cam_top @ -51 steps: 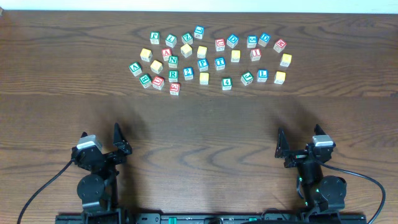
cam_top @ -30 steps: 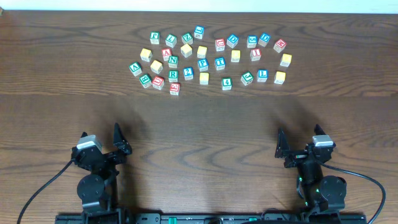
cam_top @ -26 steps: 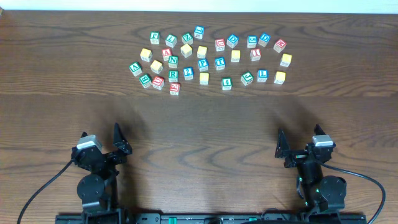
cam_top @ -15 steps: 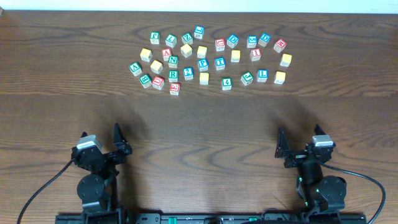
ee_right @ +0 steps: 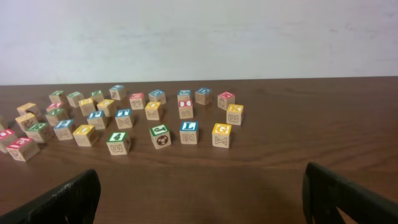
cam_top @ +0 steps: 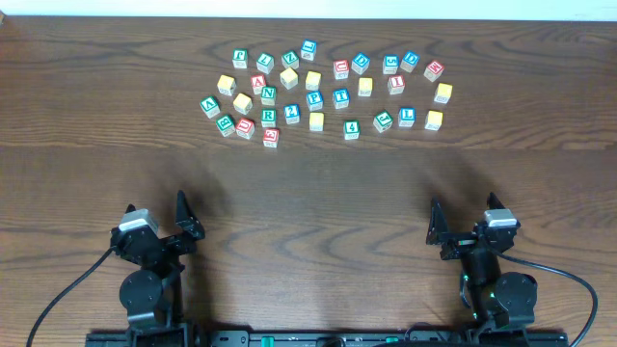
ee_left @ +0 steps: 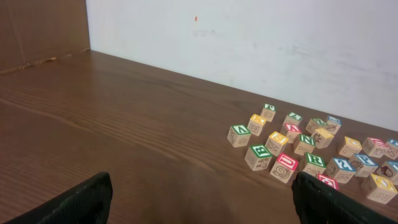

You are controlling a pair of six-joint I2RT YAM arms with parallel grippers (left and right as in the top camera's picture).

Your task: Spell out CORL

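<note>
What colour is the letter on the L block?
Blue. The L block shows best in the right wrist view.

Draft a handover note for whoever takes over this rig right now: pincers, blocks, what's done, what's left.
Left pincer: open, empty, parked at the near edge.
Right pincer: the same.
Blocks: all loose in one cluster on the far side of the table. Blue L block sits near its right end, green R block toward its left; C and O unreadable here.
Done: nothing lined up.
Left: pick out C, O, R, L and line them up.
</note>
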